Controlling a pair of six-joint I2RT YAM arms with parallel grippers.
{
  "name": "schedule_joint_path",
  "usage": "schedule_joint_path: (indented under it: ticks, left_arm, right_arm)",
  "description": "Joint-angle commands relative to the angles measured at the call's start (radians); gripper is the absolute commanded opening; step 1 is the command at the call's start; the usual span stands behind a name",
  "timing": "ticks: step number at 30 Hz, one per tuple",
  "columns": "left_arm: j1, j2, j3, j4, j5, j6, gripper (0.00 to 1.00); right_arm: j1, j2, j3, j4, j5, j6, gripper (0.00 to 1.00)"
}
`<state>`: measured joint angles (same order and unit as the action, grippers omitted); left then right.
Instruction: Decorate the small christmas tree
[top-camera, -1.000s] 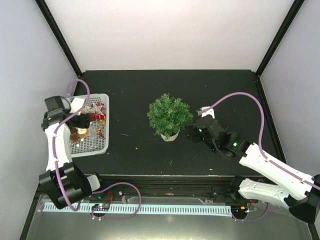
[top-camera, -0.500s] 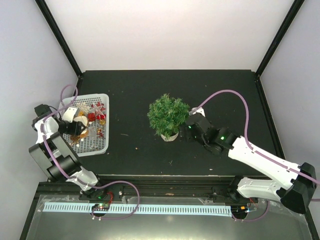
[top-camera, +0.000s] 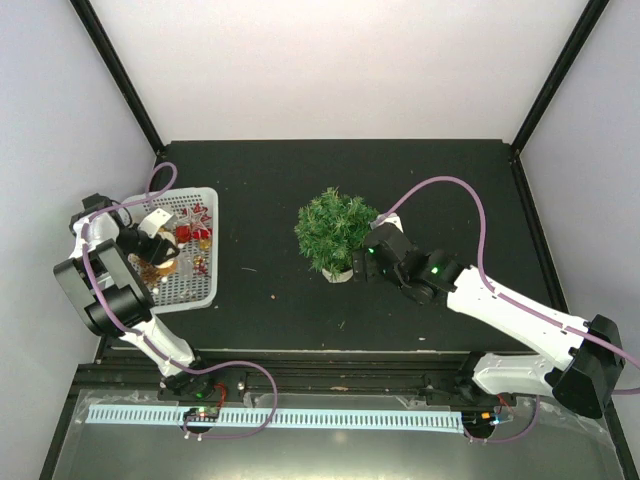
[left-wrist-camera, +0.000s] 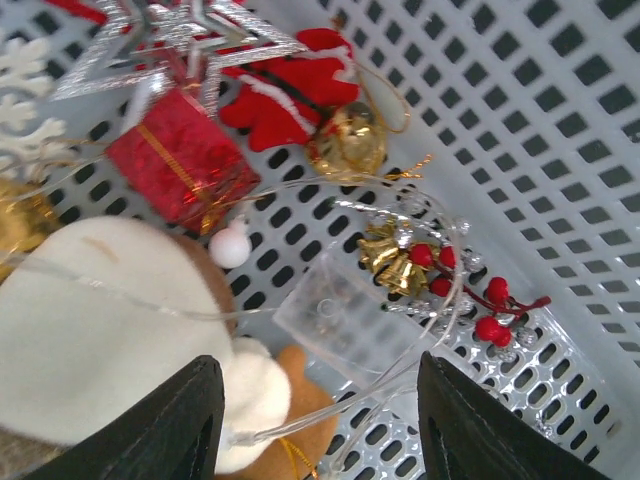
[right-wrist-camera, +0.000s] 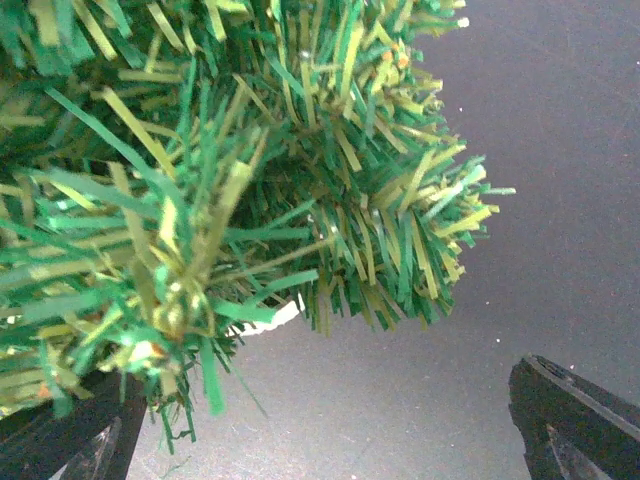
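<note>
Tree (top-camera: 338, 230) stands upright in its cream pot (top-camera: 341, 273) near the middle of the black table (top-camera: 440, 180), well apart from the white basket (top-camera: 214, 255) at the table's left edge. The right gripper (right-wrist-camera: 318, 395) sits low at the tree's right side, just beside the pot. Its wrist view shows the two black fingers (right-wrist-camera: 575, 425) spread wide and holding nothing, with the lower branches hanging over the left one and a sliver of the pot showing under the needles. Whether that finger touches the foliage cannot be told. The left gripper (left-wrist-camera: 318, 390) hovers over the basket, released and empty, jaws apart above the ornaments. Ahead of it lie a clear plastic case (left-wrist-camera: 335, 318) and a thin looping wire (left-wrist-camera: 440, 300), with gold bells (left-wrist-camera: 392, 258) and red berries (left-wrist-camera: 490, 310) just beside the case. A red gift box (left-wrist-camera: 180, 170), a silver star (left-wrist-camera: 185, 35), a gold ball (left-wrist-camera: 348, 150) and a white-and-brown plush (left-wrist-camera: 100, 340) lie around them.
</note>
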<state>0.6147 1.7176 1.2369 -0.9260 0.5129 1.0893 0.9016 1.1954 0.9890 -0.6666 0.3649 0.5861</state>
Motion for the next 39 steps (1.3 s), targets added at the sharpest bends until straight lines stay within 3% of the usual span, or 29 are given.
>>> schedule_joint_path:
  ticks: [1, 20, 26, 32, 39]
  left_arm:
    - [-0.04, 0.017, 0.005, -0.045, -0.051, 0.121, 0.55]
    - [-0.06, 0.09, 0.058, 0.003, -0.165, 0.127, 0.52]
    - [-0.06, 0.101, 0.068, -0.027, -0.151, 0.132, 0.5]
    - [-0.058, 0.038, 0.068, -0.075, -0.069, 0.157, 0.61]
    - [-0.058, 0.015, 0.068, -0.144, -0.058, 0.227, 0.55]
  right_arm:
    - [0.002, 0.015, 0.058, 0.007, -0.003, -0.001, 1.0]
    - [0.003, 0.102, 0.133, -0.011, -0.034, -0.028, 1.0]
    - [0.003, 0.107, 0.133, 0.002, -0.041, -0.017, 1.0]
    - [0.007, 0.119, 0.129, 0.014, -0.052, -0.013, 1.0]
    - [0.013, 0.116, 0.129, 0.009, -0.041, -0.015, 1.0]
